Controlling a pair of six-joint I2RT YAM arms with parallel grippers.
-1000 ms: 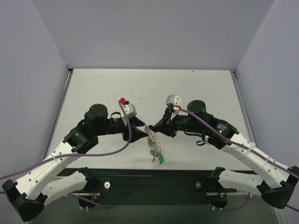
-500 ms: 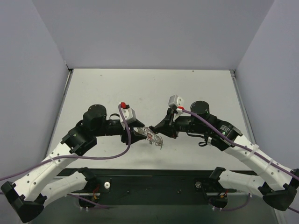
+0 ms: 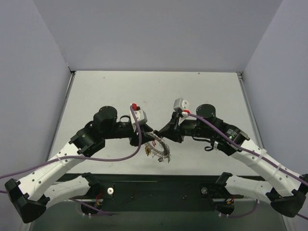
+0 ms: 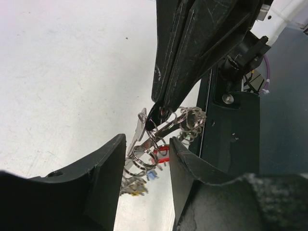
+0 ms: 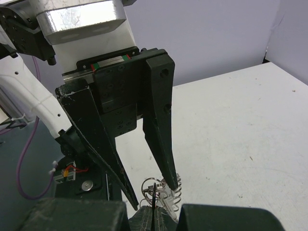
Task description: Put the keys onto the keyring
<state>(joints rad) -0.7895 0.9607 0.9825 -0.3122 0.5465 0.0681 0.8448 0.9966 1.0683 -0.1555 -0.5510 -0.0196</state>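
Many small silver split rings and coloured tags crowd the keyring (image 3: 159, 149), which hangs over the desk (image 3: 202, 91) near its front edge, midway between the two arms. Whether any of the silver pieces on it is a key cannot be told. The right fingers (image 4: 157, 108) are pressed together on the ring's wire at its top and carry it. The left fingers (image 4: 103, 185) stand partly spread, one on each side of the hanging bundle, with a red tag (image 4: 163, 155) and a few split rings in the gap; whether they touch the metal is unclear. The right fingers point straight into that gap, so the two pairs meet nose to nose over the ring and crowd it. Just beyond the bundle, along the desk's near edge, runs the black base rail (image 3: 159, 190), and purple cables (image 3: 106, 159) loop from each wrist.
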